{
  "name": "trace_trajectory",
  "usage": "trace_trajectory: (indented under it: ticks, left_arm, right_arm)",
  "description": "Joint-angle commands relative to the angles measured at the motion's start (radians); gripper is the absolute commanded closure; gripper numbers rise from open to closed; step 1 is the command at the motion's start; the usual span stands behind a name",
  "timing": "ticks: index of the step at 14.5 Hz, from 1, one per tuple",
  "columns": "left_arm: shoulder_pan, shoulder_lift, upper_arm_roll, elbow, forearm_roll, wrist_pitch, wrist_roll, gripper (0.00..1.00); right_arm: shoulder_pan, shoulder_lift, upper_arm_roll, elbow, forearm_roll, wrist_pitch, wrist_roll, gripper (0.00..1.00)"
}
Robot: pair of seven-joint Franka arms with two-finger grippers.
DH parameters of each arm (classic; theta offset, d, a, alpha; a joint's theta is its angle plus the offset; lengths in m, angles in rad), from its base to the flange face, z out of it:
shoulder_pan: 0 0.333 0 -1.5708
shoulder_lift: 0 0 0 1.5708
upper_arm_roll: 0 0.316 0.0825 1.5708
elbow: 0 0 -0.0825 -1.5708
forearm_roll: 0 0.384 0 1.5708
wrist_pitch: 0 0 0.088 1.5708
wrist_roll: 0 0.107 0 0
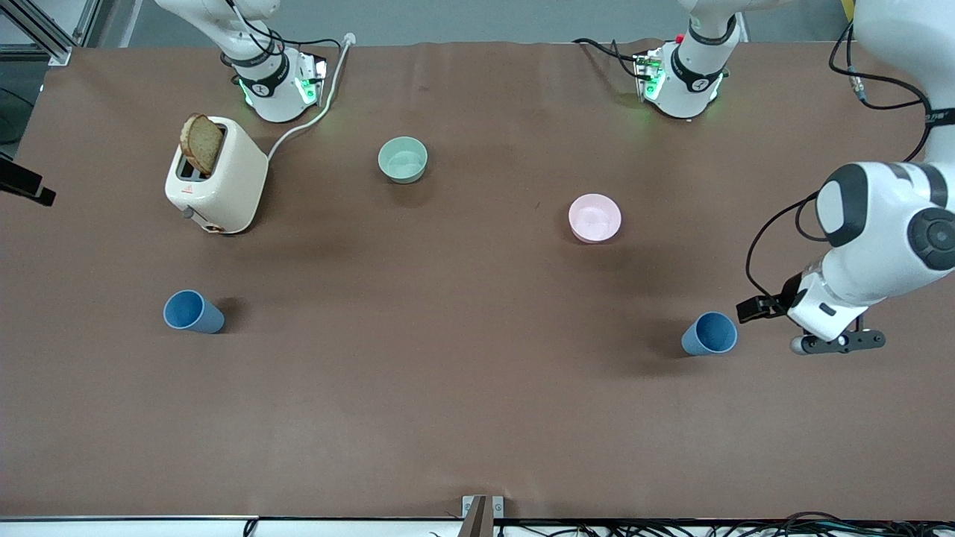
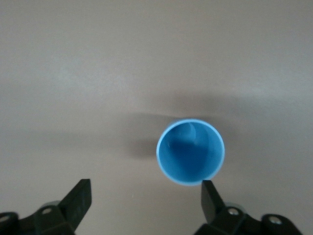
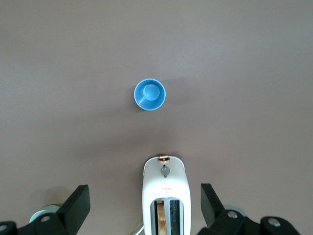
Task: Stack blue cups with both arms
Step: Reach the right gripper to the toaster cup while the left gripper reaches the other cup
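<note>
1. Hovering above the table beside 1 blue cup (image 1: 709,333), the left gripper (image 2: 145,196) has its jaws spread, holding nothing.
2. Over the toaster (image 1: 218,176), the right gripper (image 3: 145,201) is released; the other blue cup (image 1: 191,312) stands nearer the camera than the toaster.

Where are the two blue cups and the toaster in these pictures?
blue cup by the toaster (image 1: 192,312), front view, on its open mouth.
blue cup by the left gripper (image 1: 709,333), front view, on its open mouth.
toaster (image 1: 224,183), front view, on its cream top.
</note>
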Motion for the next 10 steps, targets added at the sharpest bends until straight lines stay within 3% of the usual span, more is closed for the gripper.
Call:
trace_trajectory:
  ticks: [1, 5, 6, 8, 10]
  left_arm:
    - [0.002, 0.054, -0.002, 0.004, 0.017, 0.063, -0.008, 0.15]
    - [0.002, 0.118, -0.002, 0.010, 0.014, 0.119, -0.011, 0.29]
    - [0.001, 0.127, -0.002, 0.010, 0.015, 0.120, -0.010, 0.40]
    - [-0.005, 0.132, -0.002, 0.010, 0.017, 0.120, -0.010, 0.75]
    - [-0.006, 0.146, -0.002, 0.012, 0.017, 0.122, -0.010, 0.93]
  right_arm:
    - [-0.013, 0.021, -0.005, -0.110, 0.007, 0.132, -0.032, 0.00]
    - [-0.025, 0.033, -0.011, -0.413, 0.005, 0.529, -0.114, 0.00]
    - [-0.025, 0.050, -0.017, -0.464, 0.005, 0.608, -0.131, 0.00]
    - [-0.022, 0.114, -0.018, -0.523, 0.007, 0.743, -0.140, 0.00]
    - [-0.024, 0.159, -0.016, -0.578, 0.007, 0.860, -0.146, 0.00]
